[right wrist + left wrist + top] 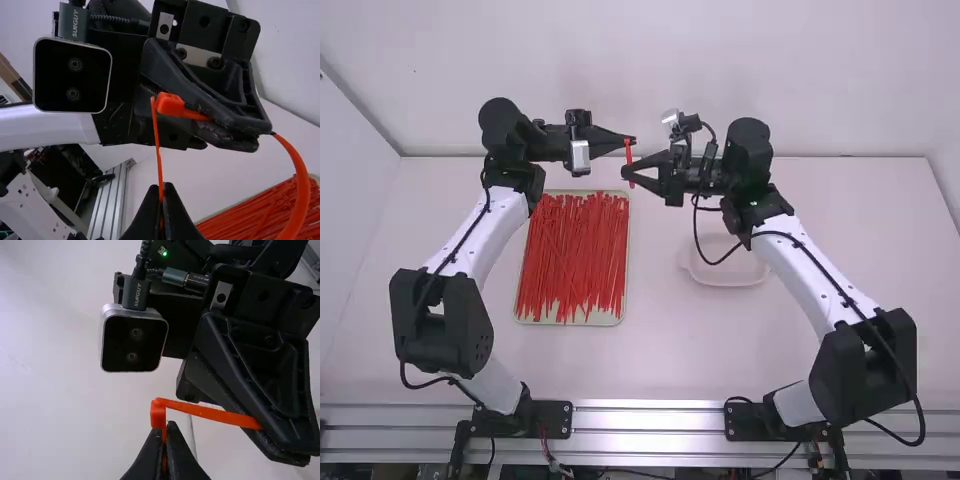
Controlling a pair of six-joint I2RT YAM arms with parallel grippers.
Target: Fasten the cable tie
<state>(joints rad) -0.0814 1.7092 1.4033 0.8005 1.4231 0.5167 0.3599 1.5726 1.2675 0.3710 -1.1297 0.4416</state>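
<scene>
One red cable tie hangs in the air over the back of the table, between both grippers. My left gripper is shut on it by its square head. My right gripper sits just below, shut on the thin tail. In the left wrist view, the left gripper pinches the tie at its bent end. The right gripper clamps the tail, which runs straight up beside the head. The strap curves away in a loop behind the left fingers.
A flat tray piled with several loose red cable ties lies left of the middle. A clear shallow container rests on the table under the right arm. The loose ties lie below both grippers.
</scene>
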